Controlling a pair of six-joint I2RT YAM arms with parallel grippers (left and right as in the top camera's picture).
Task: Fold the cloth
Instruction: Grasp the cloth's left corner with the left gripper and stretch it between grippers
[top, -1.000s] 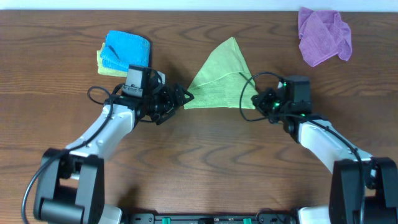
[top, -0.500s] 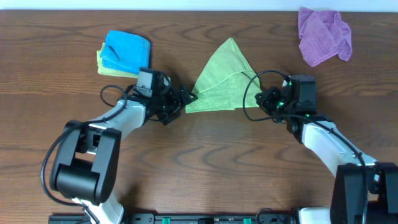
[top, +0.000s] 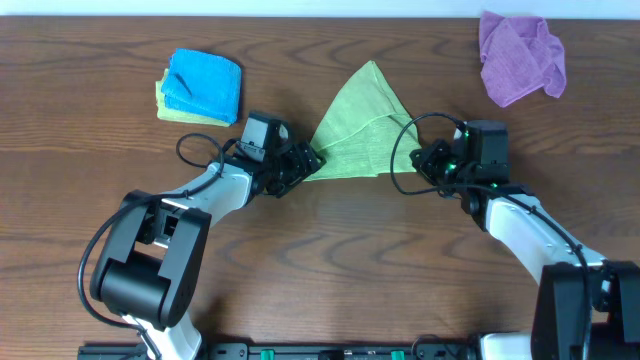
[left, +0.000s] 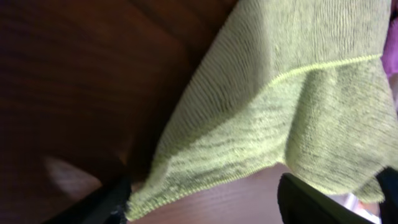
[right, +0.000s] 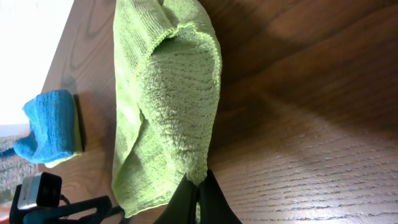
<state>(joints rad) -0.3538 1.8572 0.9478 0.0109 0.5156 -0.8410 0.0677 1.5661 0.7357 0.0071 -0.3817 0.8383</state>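
Lying as a triangle at upper centre of the overhead view, the cloth has its lower right corner pinched by the right gripper, tips pressed together. Only the left wrist view shows the left gripper spread, the cloth's other corner between its fingers.

Table: folded blue cloth, atop a yellow cloth, near its far-left corner; crumpled purple cloth at its far-right corner.
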